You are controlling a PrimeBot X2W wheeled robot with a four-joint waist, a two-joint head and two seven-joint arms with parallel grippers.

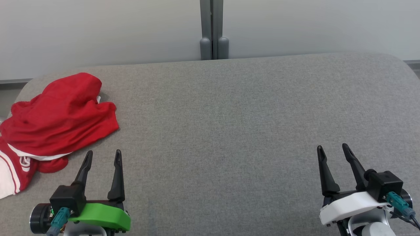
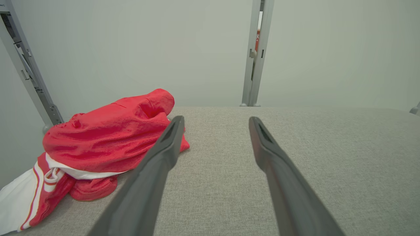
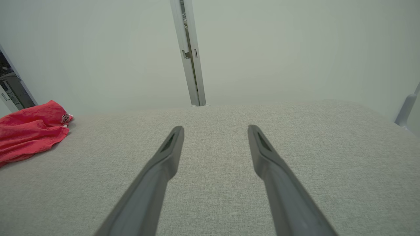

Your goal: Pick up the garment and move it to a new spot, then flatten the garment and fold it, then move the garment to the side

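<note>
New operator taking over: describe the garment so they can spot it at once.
Start at the grey fabric-covered table before the pale wall. Follow it to its left edge, just ahead of the left hand. The garment is the crumpled red heap with white panels and stripes, the one bright cloth on plain grey.

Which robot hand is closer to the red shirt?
Left. The left gripper sits just beside the crumpled red garment, not touching it; the right gripper is far off across the grey surface.
</note>
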